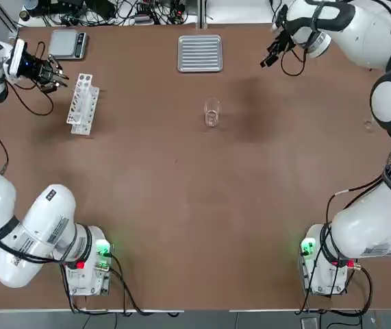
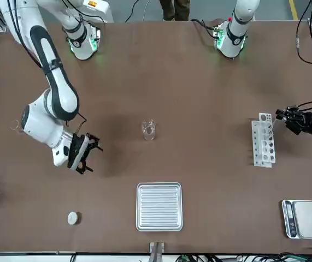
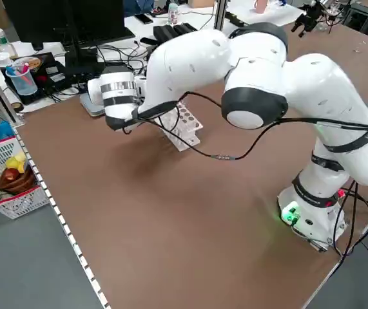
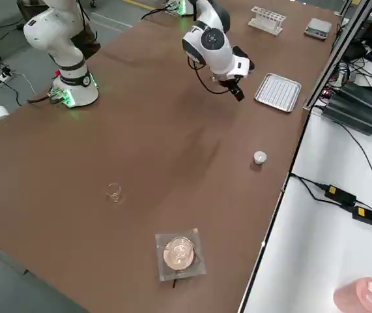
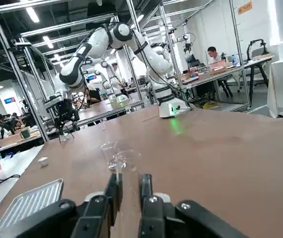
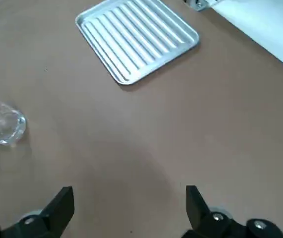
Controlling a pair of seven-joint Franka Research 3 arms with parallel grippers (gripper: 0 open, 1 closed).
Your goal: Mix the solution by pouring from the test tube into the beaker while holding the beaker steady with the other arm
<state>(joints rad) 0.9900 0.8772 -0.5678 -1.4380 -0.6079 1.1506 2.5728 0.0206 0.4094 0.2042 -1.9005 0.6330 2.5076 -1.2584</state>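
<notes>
Beaker point(image 1: 211, 112) is seen from overhead upright at mid-counter point(image 1: 181, 205), nearer the right tool point(image 1: 272, 53) than the left tool point(image 1: 51, 74), which is beside the rack point(image 1: 83, 103). From the left wrist, fingers point(image 5: 113, 191) appear nearly closed on a thin test tube point(image 5: 117, 178). From the right wrist, the tool is spread wide and empty, the beaker off to one side.

Left pincer point(image 1: 53, 74) nearly closed, horizontal; right pincer point(image 6: 129, 208) spread wide, aloft.
</notes>
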